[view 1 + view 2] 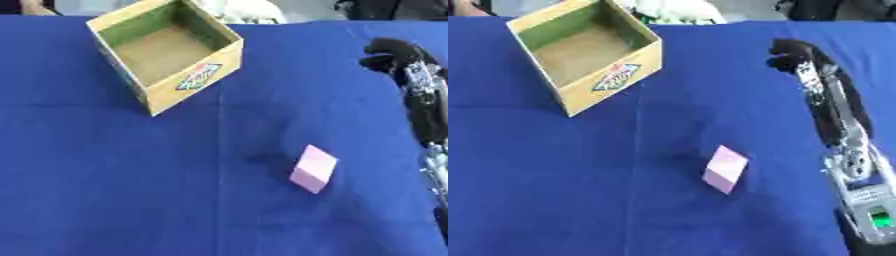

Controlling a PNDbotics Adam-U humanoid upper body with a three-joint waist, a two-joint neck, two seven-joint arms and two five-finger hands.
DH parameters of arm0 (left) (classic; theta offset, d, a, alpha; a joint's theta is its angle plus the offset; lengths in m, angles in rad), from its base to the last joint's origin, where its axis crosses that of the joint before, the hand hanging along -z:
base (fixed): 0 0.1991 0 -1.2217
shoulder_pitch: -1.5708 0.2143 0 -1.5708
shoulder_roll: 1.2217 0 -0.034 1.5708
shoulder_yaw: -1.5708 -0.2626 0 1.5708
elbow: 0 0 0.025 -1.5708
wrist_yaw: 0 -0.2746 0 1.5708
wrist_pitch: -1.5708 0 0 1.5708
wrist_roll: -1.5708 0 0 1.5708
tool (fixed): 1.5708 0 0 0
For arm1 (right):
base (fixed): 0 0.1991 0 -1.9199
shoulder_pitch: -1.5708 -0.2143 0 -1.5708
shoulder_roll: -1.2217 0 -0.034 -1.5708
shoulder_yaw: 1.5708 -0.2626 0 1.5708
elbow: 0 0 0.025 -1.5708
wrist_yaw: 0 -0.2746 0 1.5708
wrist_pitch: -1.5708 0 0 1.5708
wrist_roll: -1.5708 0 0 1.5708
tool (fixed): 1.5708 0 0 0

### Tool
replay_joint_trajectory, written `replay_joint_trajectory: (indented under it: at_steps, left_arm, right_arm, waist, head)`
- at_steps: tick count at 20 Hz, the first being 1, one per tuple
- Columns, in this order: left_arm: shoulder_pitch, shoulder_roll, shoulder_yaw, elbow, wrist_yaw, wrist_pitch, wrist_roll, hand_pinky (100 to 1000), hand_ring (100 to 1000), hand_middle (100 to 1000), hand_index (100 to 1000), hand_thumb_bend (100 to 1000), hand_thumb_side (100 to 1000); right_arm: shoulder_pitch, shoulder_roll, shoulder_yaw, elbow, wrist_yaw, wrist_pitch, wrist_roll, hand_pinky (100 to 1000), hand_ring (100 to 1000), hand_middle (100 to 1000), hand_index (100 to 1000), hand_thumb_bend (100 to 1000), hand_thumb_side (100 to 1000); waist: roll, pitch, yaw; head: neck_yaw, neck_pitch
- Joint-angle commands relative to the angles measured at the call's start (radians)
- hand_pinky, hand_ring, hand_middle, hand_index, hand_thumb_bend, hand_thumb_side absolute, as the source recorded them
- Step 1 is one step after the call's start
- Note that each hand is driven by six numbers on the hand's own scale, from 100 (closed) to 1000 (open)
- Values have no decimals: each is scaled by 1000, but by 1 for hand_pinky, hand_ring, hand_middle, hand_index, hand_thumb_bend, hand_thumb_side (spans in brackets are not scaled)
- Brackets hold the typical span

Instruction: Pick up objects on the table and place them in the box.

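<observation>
- Nearest us, a pink block point(312, 168) lies on the blue desk point(105, 190), right of the frame's centre.
- At the right edge our right hand point(791, 54) hovers open, grasping nothing.
- Farthest, upper left, sits the open cardboard box point(194, 77).

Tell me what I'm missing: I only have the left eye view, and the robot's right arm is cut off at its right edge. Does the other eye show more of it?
Observer: Yes. In the right eye view the right hand and the right arm show in full width, the arm stretching to the lower right corner.
Operator: Anything on the arm that I can't see?
Observer: A small green patch sits on its silver lower section, near that corner.
Operator: Is there table beyond the arm?
Observer: Yes, the blue table shows to the arm's right.
</observation>
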Motion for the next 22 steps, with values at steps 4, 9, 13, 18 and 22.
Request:
replay_joint_trajectory:
  at_steps: [4, 9, 13, 18, 22]
  left_arm:
    - [-4, 5, 11, -17, -3, 2, 2, 703, 723, 710, 724, 512, 887]
    - [-4, 5, 12, -17, -3, 2, 2, 704, 722, 709, 724, 512, 886]
    - [-3, 7, 11, -17, -3, 2, 1, 704, 722, 709, 724, 510, 886]
    - [1, 12, 10, -17, -3, 4, -1, 704, 722, 709, 724, 509, 886]
    - [2, 15, 8, -17, -3, 5, -3, 704, 722, 709, 724, 508, 887]
  right_arm:
    - [-5, -15, -10, -21, 3, 0, 4, 820, 739, 736, 830, 100, 1000]
    - [-3, -20, -9, -21, 14, 3, 5, 821, 742, 738, 831, 100, 1000]
    - [13, -85, -8, -21, 91, 26, 1, 824, 758, 749, 838, 100, 1000]
    - [53, -240, 26, -21, 260, 72, 9, 829, 782, 764, 849, 100, 1000]
    - [80, -361, 68, -21, 350, 85, 53, 837, 813, 799, 875, 139, 1000]
  waist:
    - [2, -15, 0]
    - [1, -17, 0]
    - [-1, -19, 0]
    - [-9, -23, 1]
    - [-13, -26, 2]
  head:
    - [-3, 4]
    - [-4, 3]
    - [-5, 5]
    - [-6, 10]
    - [-7, 10]
